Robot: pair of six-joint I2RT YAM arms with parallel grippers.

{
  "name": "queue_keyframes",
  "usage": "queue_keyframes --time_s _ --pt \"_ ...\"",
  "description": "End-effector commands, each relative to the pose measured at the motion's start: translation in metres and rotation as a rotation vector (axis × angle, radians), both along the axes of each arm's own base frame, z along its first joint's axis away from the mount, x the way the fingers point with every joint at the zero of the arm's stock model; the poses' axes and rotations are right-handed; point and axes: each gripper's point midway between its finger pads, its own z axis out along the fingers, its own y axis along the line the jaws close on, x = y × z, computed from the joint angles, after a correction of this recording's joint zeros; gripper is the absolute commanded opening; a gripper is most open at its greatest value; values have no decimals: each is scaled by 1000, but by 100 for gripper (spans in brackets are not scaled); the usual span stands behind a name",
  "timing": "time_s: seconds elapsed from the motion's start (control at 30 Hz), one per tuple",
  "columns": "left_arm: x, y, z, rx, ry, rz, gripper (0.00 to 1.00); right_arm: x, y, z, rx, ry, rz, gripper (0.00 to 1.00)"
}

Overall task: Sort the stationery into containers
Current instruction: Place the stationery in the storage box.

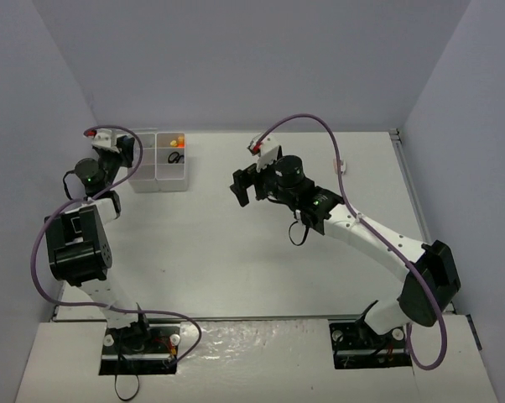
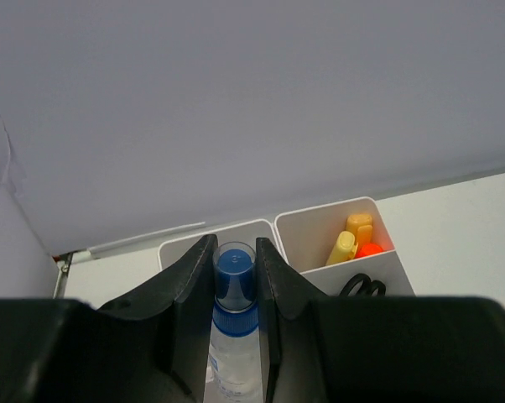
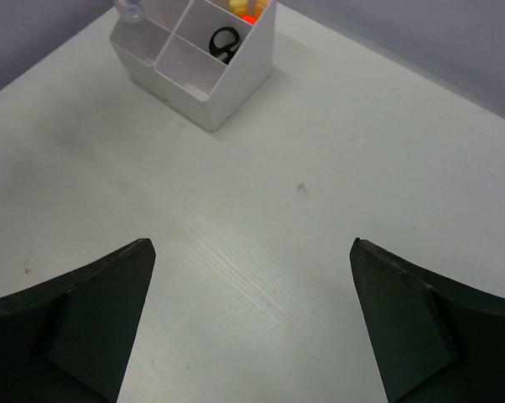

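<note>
The white organizer tray (image 1: 159, 185) stands at the table's far left. My left gripper (image 1: 127, 151) is at its left end, shut on the small blue-capped bottle (image 2: 234, 290), which stands upright between the fingers in front of a tray compartment (image 2: 244, 228). The neighbouring compartment holds the yellow stick (image 2: 345, 246) and the orange marker (image 2: 371, 249); the black scissors (image 2: 360, 288) are in the one nearer me. My right gripper (image 1: 242, 187) is open and empty above bare table, right of the tray (image 3: 232, 94). The scissors (image 3: 225, 42) also show in the right wrist view.
A small pink piece (image 1: 340, 166) lies at the far right of the table, under the right arm's purple cable. Grey walls close in the left, back and right sides. The left arm is folded tight along the left wall.
</note>
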Motion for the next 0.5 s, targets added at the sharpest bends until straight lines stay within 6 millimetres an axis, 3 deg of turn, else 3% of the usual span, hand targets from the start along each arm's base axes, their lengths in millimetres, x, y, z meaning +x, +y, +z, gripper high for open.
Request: queue_keyframes --time_s 0.0,0.1,0.27,0.47 --pt "-6 -11 69 81 -240 -69 0 17 -7 18 80 -25 -44 100" --pt "0 -9 47 69 -201 -70 0 24 -12 18 91 -21 -66 100" --pt "-2 -6 25 39 -170 -57 0 44 -40 21 145 15 -151 100" --pt "-13 2 32 -4 -165 -52 0 48 -62 31 165 4 -194 100"
